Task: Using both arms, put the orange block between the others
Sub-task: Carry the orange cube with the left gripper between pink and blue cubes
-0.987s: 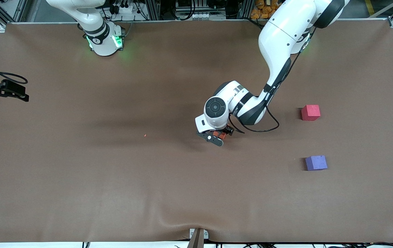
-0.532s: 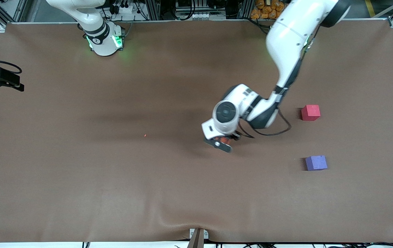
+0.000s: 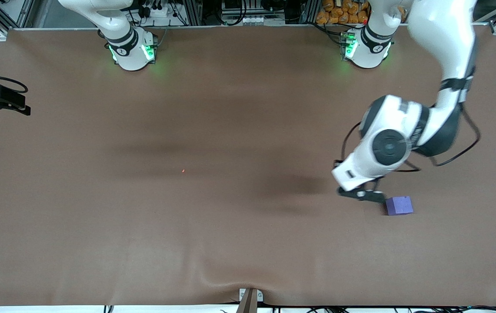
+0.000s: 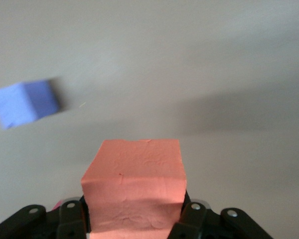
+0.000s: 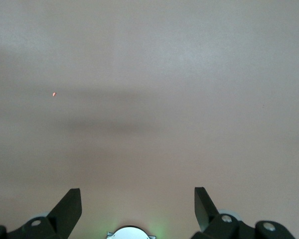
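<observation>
The orange block [image 4: 133, 181] is clamped between the jaws of my left gripper [image 4: 133, 219], which is shut on it. In the front view the left gripper [image 3: 361, 194] hangs high over the table and only looks close to the purple-blue cube [image 3: 399, 205], and the arm's wrist hides the orange block there. That same cube [image 4: 25, 102] shows in the left wrist view, off to one side of the held block. The red-pink cube is hidden under the left arm's wrist. My right gripper [image 5: 137, 191] is open and holds nothing, waiting at the right arm's end of the table [image 3: 21, 108].
A brown mat [image 3: 213, 130] covers the whole table. A tiny orange speck [image 3: 183, 170] lies near the middle, also seen as the speck [image 5: 55, 93] in the right wrist view. Both green-lit bases stand along the table edge farthest from the front camera.
The left arm carried the orange block from the table's middle toward the left arm's end, appearing in the front view beside the purple-blue cube and covering the red-pink one. The right gripper shifted slightly, then stayed still.
</observation>
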Robot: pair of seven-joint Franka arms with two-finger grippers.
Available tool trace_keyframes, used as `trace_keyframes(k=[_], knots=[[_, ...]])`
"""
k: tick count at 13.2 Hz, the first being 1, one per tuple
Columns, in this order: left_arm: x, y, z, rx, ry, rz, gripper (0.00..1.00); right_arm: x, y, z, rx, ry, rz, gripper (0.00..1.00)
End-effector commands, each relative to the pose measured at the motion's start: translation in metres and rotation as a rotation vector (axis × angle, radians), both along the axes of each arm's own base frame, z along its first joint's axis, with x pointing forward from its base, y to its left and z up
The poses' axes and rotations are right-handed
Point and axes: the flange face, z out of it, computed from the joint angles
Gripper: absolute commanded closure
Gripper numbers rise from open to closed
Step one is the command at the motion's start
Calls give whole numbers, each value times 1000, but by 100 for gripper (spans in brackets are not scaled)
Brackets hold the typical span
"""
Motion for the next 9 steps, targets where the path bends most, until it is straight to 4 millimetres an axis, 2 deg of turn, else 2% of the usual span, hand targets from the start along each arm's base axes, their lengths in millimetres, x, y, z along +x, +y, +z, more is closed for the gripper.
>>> trace_keyframes(k=[1, 6, 9], knots=[[-23, 39, -8, 60, 26, 10, 100, 0, 0, 4, -17, -4, 14, 0], [-18, 104, -13, 59, 47, 55, 100, 0, -2, 4, -19, -3, 10, 0], [-17, 143, -28, 27, 36, 21, 100, 0, -2, 4, -20, -3, 10, 0]])
